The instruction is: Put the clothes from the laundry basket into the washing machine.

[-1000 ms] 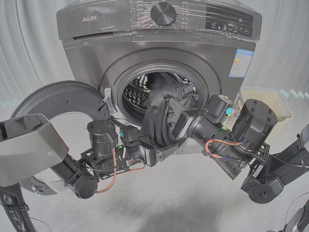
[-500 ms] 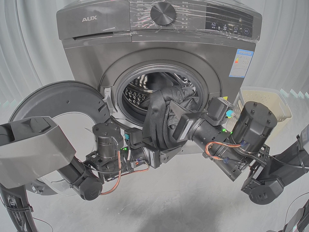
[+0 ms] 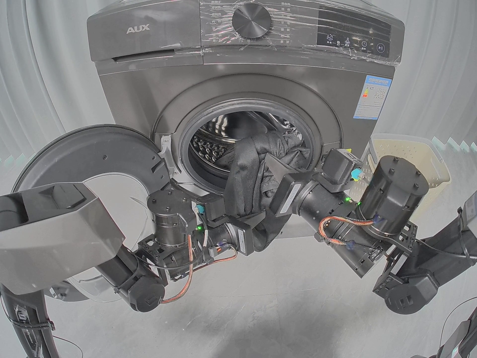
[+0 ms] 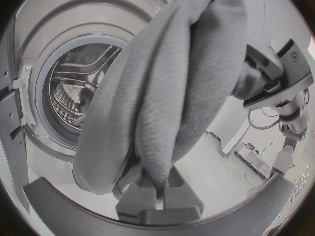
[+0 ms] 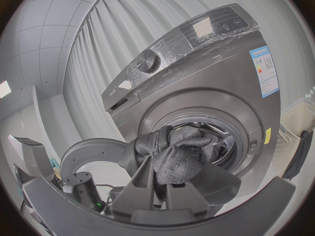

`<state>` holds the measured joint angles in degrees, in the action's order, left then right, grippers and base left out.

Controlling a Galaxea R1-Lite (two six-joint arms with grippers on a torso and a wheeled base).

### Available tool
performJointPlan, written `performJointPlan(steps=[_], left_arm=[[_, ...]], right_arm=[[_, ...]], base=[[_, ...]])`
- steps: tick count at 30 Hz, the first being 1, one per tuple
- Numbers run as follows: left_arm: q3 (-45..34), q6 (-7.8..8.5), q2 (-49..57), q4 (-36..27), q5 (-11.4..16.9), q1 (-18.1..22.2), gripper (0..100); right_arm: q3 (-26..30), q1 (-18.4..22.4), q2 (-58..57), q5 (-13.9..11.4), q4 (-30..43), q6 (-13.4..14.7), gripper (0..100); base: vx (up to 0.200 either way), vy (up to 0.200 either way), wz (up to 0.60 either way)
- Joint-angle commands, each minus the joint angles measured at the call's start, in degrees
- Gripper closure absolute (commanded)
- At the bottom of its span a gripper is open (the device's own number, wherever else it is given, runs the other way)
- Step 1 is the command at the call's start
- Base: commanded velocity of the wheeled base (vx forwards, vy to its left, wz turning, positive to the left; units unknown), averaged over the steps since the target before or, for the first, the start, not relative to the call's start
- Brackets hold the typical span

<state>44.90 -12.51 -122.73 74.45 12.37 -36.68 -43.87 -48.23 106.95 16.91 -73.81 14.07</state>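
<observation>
Movement over the last second belongs mostly to the left arm: in the head view it comes in from the robot's left and stays at about the same height. The left tool (image 4: 157, 194) sits close beneath the drum mouth (image 3: 213, 147). It has just closed on the low end of the dark garment (image 3: 246, 175), and the long loop hangs much as before. The left tool is pinched tight on a fold at that bottom end, its two fingers pressed together on the cloth in the left wrist view. The right tool (image 5: 160, 182) stays almost still; it is clamped on the garment's upper bundle, which rests at the rim of the mouth, partly inside. The garment thus spans between the two tools, its top at the drum's lip and its lower part outside in front of the machine, clear of the door (image 3: 84, 150) swung out to the robot's left. I judge that the arms are gathering the slack so the whole garment can be fed through the mouth; the trailing part is not yet in. The laundry basket (image 3: 422, 157) stands to the right of the machine. Another dark piece (image 5: 297, 154) hangs over its side, so more loading appears to remain.
</observation>
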Motion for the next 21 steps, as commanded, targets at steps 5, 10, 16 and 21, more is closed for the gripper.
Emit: performJointPlan(steps=[5,10,16,21], left_arm=[[-8.1,-0.68,12.1,0.2,0.9,-3.6,100],[-14.0,-1.82,18.6,0.3,3.3,-4.0,100],[-15.7,-1.82,20.2,0.3,4.3,-3.8,100],[-15.6,-1.91,20.1,1.5,4.2,-3.7,100]], right_arm=[[0.7,1.6,1.1,-0.6,-0.5,0.0,100],[2.3,1.3,1.2,-1.1,-2.0,-0.1,0],[2.1,1.6,1.5,-1.1,-2.2,-0.1,0],[3.7,2.9,1.0,-1.1,-2.3,-0.1,0]], base=[[0.0,0.0,0.0],[0.0,0.0,0.0],[0.0,0.0,0.0],[0.0,0.0,0.0]])
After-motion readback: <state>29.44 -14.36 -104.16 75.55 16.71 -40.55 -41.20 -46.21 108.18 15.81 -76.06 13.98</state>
